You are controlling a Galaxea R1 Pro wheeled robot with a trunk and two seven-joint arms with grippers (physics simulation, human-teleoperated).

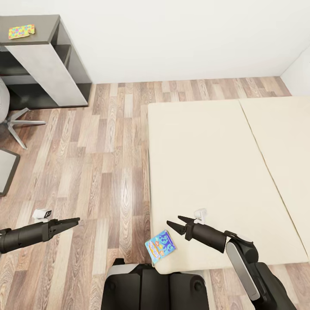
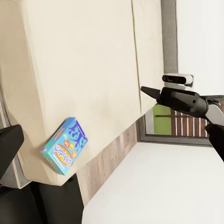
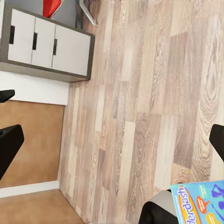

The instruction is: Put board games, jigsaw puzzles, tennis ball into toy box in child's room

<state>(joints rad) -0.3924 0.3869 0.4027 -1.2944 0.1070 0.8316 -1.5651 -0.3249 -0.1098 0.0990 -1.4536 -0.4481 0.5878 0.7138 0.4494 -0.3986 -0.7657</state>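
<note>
A small blue board game (image 1: 160, 246) lies on the near left corner of the cream bed (image 1: 206, 163), partly over its edge. It also shows in the left wrist view (image 2: 65, 151) and in the right wrist view (image 3: 200, 203). My right gripper (image 1: 173, 220) hovers open just beyond the game, a little above the mattress, holding nothing. Over the wood floor to the left of the bed, my left gripper (image 1: 74, 223) is open and empty. Far off at the upper left, a multicoloured jigsaw puzzle (image 1: 20, 31) rests on the grey-sided table (image 1: 47, 64); a separate cabinet's three white drawers (image 3: 44, 44) are in the right wrist view.
A swivel chair's metal legs (image 1: 17, 125) stand by the table at the left edge. My own dark base (image 1: 155, 286) sits against the bed's near corner. Plank floor (image 1: 99, 163) runs between table and bed, with a white wall behind.
</note>
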